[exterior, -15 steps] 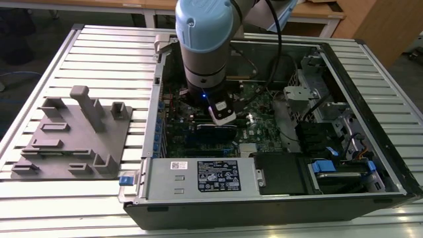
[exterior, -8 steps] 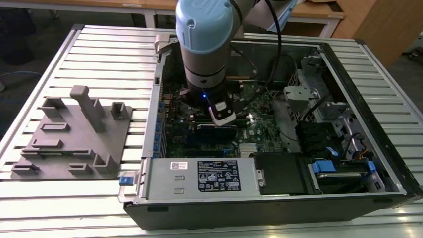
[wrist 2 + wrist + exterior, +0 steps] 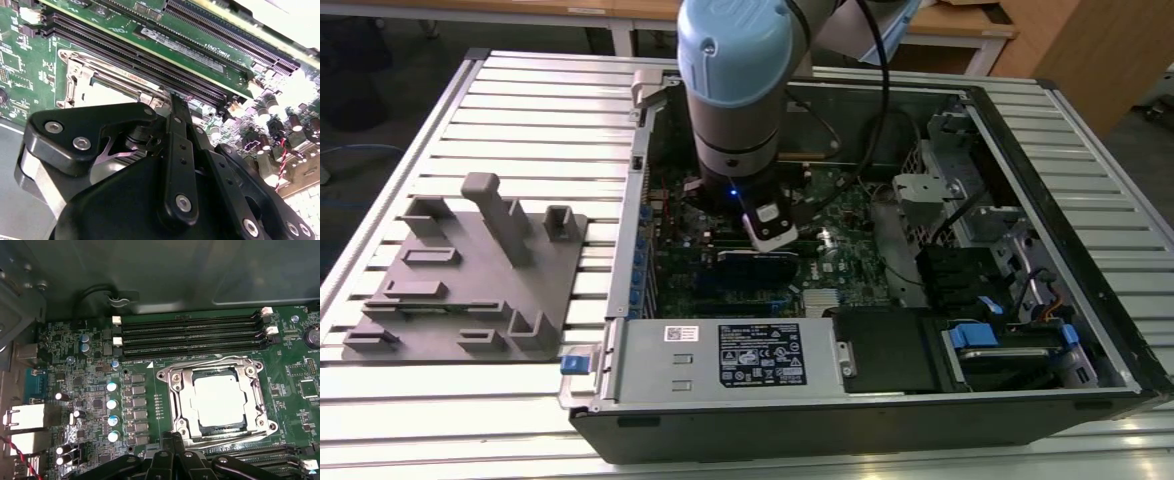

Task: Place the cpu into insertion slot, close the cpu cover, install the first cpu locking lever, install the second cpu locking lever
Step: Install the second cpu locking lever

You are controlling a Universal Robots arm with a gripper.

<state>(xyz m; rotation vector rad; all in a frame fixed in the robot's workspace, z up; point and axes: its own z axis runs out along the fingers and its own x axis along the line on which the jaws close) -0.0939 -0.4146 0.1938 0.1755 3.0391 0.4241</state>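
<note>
Slatted metal table (image 3: 480,90) carries open computer case (image 3: 854,400), grey fixture block (image 3: 467,290).

The exterior view looks down from afar; both wrist views (close) share the insertion slot (image 3: 217,400).

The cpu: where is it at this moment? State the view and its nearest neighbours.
In the first wrist view the cpu lies flat in the insertion slot, framed by the cpu cover, beside the long memory slots.

i can't make out any print: the white labels on the power supply (image 3: 720,357) and the motherboard (image 3: 90,390) markings stay unreadable to me.
</note>
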